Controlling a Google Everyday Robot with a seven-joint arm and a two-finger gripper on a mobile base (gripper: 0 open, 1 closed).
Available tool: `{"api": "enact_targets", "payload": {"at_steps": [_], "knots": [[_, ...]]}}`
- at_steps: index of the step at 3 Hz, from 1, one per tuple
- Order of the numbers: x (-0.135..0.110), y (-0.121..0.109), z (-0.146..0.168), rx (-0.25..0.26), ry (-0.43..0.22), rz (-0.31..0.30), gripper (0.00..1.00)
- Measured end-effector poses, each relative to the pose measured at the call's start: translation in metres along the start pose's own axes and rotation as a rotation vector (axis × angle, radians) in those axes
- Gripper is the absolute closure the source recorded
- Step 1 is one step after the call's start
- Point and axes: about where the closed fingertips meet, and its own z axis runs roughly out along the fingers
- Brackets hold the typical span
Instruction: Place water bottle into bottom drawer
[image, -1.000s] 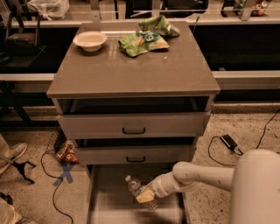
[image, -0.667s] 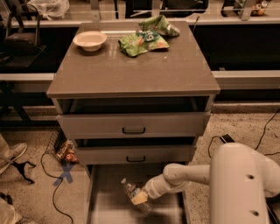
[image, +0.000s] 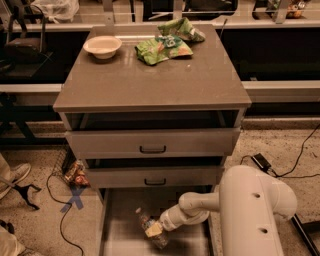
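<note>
Shifted leftward since the earlier frames is the robot's bulky white body (image: 255, 210), which now fills more of the lower right of the view. The slim forearm (image: 200, 204) is carried with it, and the pincer (image: 154, 230) is brought slightly further left and lower over the bottom drawer (image: 120, 235). The water bottle (image: 146, 219) is moved along with the pincer. It is seen tilted, with its cap toward the upper left and its base toward the lower right, inside the pulled-out bottom drawer, low over the grey floor. Whether the base is touching the floor cannot be told. The pincer is opening around the bottle's middle, where the label band is covered by a yellowish fingertip.

Everything else is left unchanged. The two upper drawers (image: 152, 142) are found partly pulled out, with their black handles facing the camera. On the cabinet's surface (image: 150, 85), a white bowl (image: 102, 46) is set at the back left, and green snack bags (image: 162, 47) are lying at the back, right of the bowl.
</note>
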Motion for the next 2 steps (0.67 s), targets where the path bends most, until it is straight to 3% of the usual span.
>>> {"api": "enact_targets", "payload": {"at_steps": [2], "knots": [[0.013, -0.003, 0.030, -0.020, -0.010, 0.056, 0.16]]}}
